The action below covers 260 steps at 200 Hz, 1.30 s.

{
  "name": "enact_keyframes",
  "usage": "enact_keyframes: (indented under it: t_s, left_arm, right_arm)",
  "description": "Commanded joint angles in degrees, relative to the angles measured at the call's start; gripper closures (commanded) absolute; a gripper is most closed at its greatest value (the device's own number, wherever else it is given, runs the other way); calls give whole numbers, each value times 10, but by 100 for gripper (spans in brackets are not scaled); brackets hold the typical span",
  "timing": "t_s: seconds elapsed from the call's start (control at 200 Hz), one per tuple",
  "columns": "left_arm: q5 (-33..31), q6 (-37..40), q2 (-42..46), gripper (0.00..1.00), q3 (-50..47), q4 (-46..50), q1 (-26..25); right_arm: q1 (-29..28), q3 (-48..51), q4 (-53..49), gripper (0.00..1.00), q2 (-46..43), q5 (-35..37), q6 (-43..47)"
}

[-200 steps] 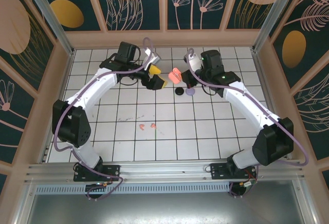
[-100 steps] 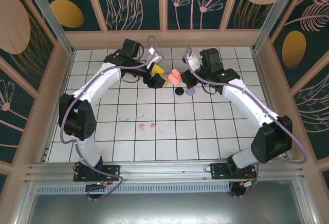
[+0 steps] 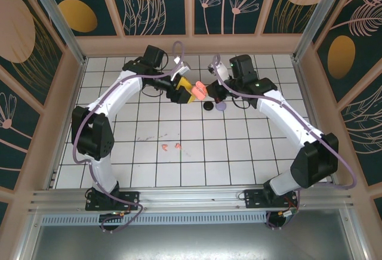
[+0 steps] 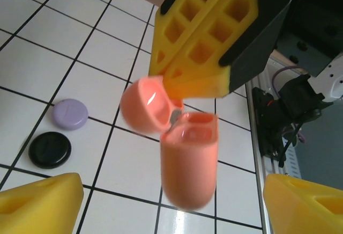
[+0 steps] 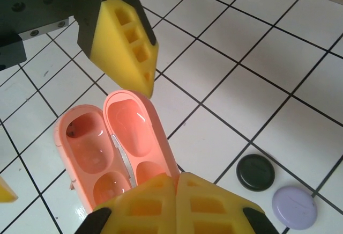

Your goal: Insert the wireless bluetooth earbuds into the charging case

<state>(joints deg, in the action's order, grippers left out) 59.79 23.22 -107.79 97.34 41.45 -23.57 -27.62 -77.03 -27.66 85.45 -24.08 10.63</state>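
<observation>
Preparation step: the right gripper (image 5: 177, 183) pinches the open salmon charging case (image 4: 188, 159), apparently by its lid (image 4: 147, 105), aloft at mid-frame. The left gripper (image 4: 171, 207) stands wide, flanking the case body; the next move calls for closing squarely there. The top view adds 2 salmon earbuds (image 3: 178, 146) lying at lower centre, well apart from the case; the right wrist view shows its hollows (image 5: 86, 132) empty.

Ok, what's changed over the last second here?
The left gripper has turned slightly in place beside the open salmon case with its jaws open, and the left arm's elbow drew inward. The right gripper kept the case pinched, nudging it slightly toward the left one. Unchanged: the two salmon earbuds on the tiles, the black disc and the lavender disc.
</observation>
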Motion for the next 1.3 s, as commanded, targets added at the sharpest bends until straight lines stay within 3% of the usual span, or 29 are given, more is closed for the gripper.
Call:
enact_keyframes:
  t_s: [0.0,0.21,0.826,1.101,1.251,1.296]
  left_arm:
    - [34,24,-14,14,22,24,1]
    - [44,30,-19,19,22,33,1]
    - [55,49,-29,54,31,54,1]
    - [60,53,-28,85,28,53,1]
    - [54,30,-12,98,2,10,3]
    - [52,2,1,100,-19,-33,7]
  right_arm:
    - [-13,-26,-11,100,16,-9,8]
    - [-24,-37,-8,100,28,-2,8]
    - [-34,-47,-6,100,34,2,5]
    - [-34,-53,-1,100,30,16,-5]
    - [-22,-53,11,62,8,17,-29]
    - [-15,-52,12,55,-2,13,-38]
